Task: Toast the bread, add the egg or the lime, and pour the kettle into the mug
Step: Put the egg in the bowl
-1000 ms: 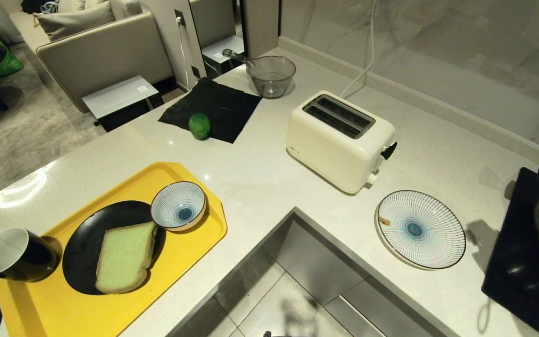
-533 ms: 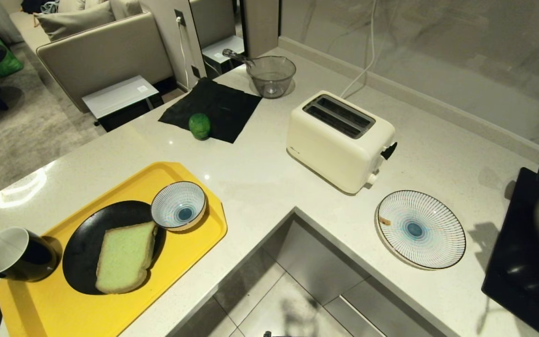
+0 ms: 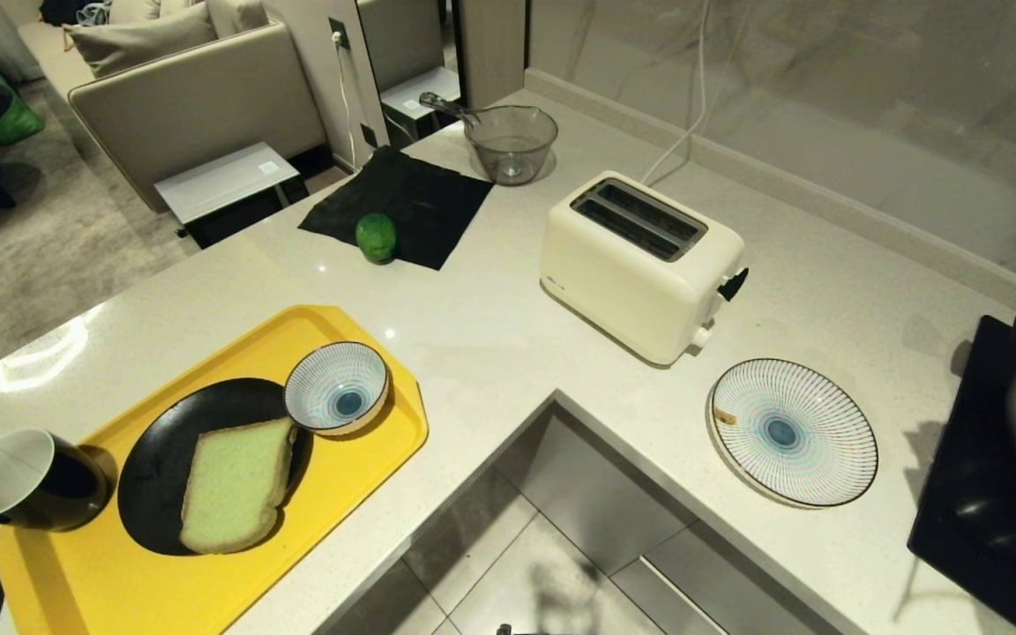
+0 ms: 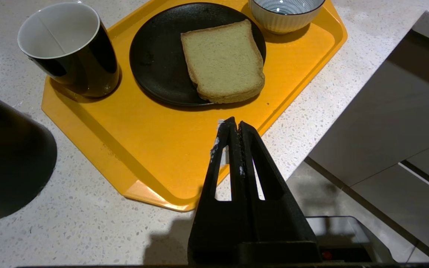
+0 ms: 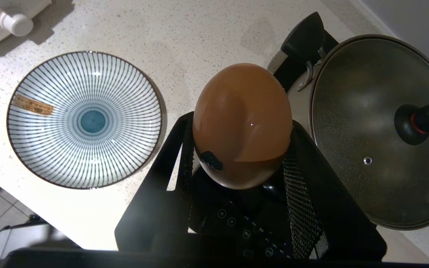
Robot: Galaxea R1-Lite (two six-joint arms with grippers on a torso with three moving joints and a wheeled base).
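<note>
my right gripper (image 5: 238,156) clamps the egg (image 5: 242,124), striped plate (image 5: 84,119) at 9 o'clock, lidded pan (image 5: 380,128) at 3 | my left gripper (image 4: 235,128) pressed closed, bread (image 4: 222,61) at 12 on black plate (image 4: 155,59) | mug (image 4: 69,48) at 11

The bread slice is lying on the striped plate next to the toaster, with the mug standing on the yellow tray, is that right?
Not quite. The bread lies on the black plate on the yellow tray, as the head view shows. The striped plate by the toaster has no bread on it. The mug does stand on the tray.
</note>
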